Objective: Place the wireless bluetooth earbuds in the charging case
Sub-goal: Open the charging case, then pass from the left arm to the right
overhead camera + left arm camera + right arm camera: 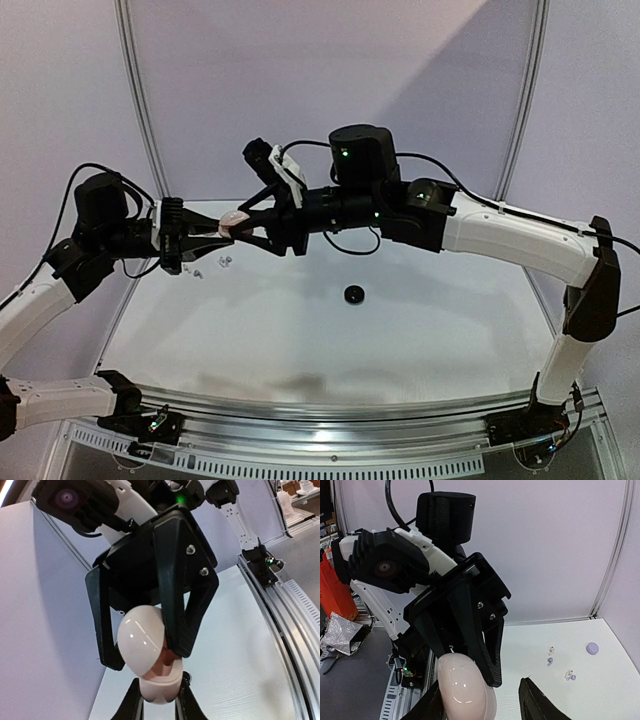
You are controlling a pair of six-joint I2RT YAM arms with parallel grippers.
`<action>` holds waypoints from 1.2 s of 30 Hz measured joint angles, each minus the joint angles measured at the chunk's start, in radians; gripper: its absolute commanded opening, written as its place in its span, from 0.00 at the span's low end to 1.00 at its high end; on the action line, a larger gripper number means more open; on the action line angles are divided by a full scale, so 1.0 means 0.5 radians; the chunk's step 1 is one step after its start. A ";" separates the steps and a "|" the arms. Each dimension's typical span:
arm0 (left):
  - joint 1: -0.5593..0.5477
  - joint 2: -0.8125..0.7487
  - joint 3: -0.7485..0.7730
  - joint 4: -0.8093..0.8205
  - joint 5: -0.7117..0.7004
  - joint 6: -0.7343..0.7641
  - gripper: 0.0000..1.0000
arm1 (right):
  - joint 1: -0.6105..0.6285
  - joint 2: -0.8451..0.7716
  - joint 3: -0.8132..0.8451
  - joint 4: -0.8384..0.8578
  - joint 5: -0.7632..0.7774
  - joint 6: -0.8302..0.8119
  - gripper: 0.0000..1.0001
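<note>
left fingers (129, 706) pinch the charging case (160, 680), right fingers (175, 605) loose around its lid (142, 640); earbuds (568, 675) on the surface (400, 340), probably none in yet

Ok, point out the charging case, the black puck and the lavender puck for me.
charging case (141, 641): left wrist view, on its glossy white lid.
black puck (353, 294): top external view, on its top face.
lavender puck (592, 648): right wrist view, on its top face.

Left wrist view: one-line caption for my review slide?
Left gripper holds the pale charging case, lid ajar; right gripper straddles its lid, jaws open.
</note>
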 measured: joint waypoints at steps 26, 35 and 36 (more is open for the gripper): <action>-0.018 -0.063 -0.248 0.394 0.085 -0.915 0.00 | -0.043 -0.008 0.011 0.235 -0.214 0.149 0.85; 0.030 -0.060 -0.253 0.845 0.085 -1.491 0.00 | -0.070 -0.148 -0.287 0.446 -0.175 0.305 0.53; 0.030 -0.058 -0.253 0.882 0.086 -1.532 0.00 | -0.070 -0.148 -0.313 0.472 -0.175 0.336 0.49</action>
